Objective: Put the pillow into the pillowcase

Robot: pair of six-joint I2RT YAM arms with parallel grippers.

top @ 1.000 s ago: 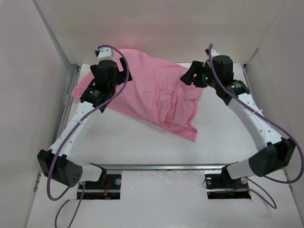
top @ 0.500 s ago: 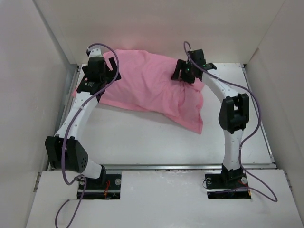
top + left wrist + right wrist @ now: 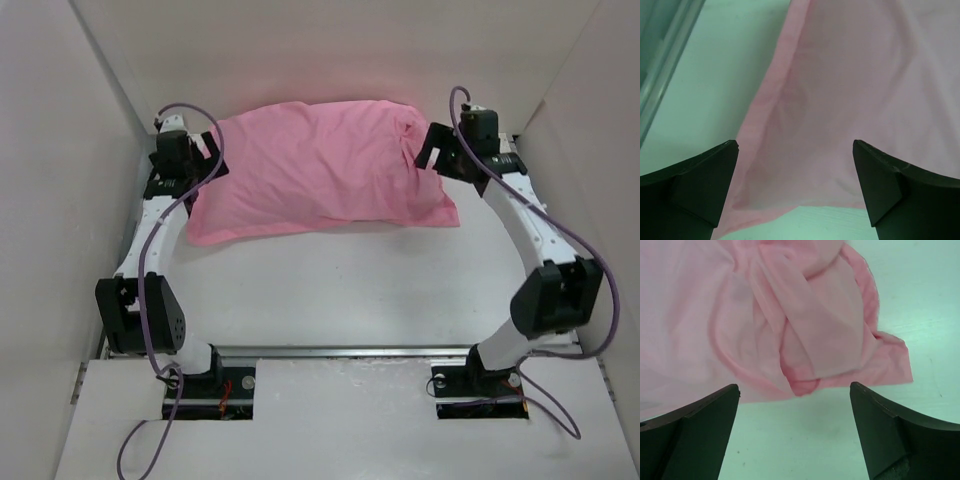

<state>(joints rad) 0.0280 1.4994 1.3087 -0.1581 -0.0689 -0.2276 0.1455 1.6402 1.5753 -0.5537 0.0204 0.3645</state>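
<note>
pillowcase (image 3: 320, 165): on table (image 3: 340, 290), far half, lying left to right, back wall (image 3: 330, 50) just behind. left gripper (image 3: 203, 162): beside its left end. right gripper (image 3: 432, 156): beside its right end.

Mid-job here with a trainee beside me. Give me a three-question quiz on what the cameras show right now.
1. True or false: the left gripper is shut on the pillowcase.
2. Which end of the pillowcase shows bunched folds? A) the end by the right gripper B) the end by the left gripper C) neither
3. How much white pillow shows outside the pillowcase?
Key: 1 false, its jaws stand open; 2 A; 3 none.
</note>
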